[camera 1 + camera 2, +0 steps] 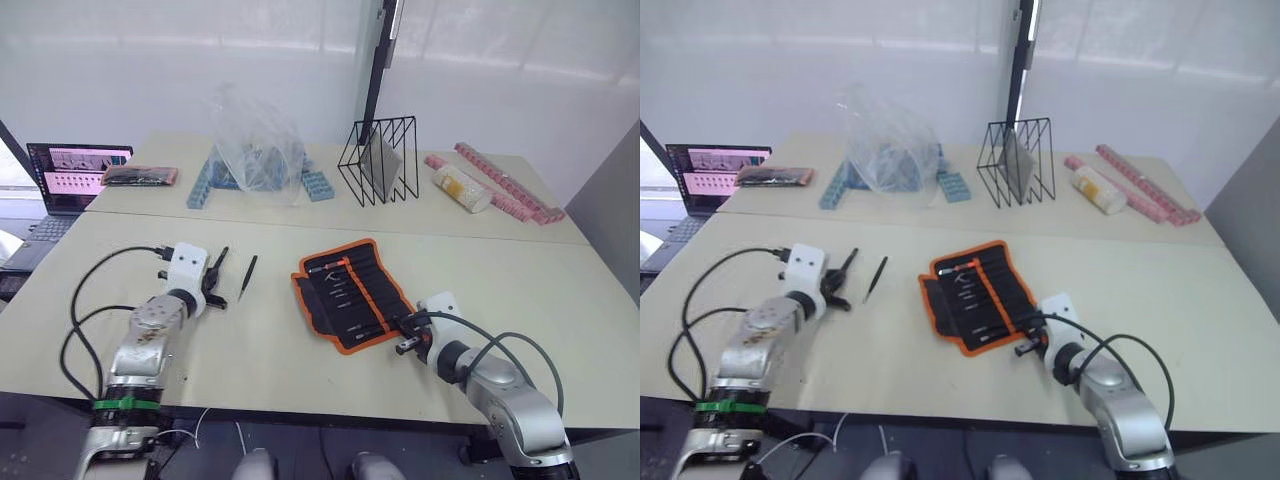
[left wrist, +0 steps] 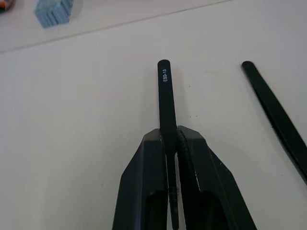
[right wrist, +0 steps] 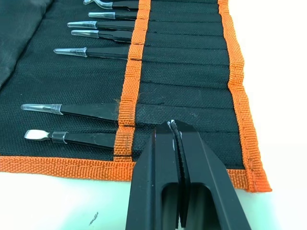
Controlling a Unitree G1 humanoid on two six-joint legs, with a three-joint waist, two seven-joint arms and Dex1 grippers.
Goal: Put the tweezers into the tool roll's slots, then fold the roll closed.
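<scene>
Tool roll (image 1: 349, 293): black fabric with orange trim, lying unfolded on the near table, right of centre. Several tweezers already sit in its slots (image 3: 184, 72), tips showing past the orange band; two slots between the filled ones look empty in the right wrist view.

Left gripper (image 1: 216, 279): near left of the table, fingers (image 2: 144, 172) clamped on one pair of tweezers (image 2: 166, 91), which sticks out straight ahead between them, blunt end forward.

Loose tweezers (image 1: 247, 277): one more pair lying flat on the table just right of the left gripper, well apart from the roll.

Right gripper (image 1: 1024, 343): at the near right corner of the roll, fingers pressed together with nothing visible between them, over the roll's near edge.

Step in hand, as judged: carrying the held pair to a free slot. To do it well, line the pair up along the slot's length, enter from the open side of the pocket, and slide low and flat so it does not snag the stitched band. The right gripper could pin the fabric so the roll does not skid. The loose pair comes after; folding is last.
</scene>
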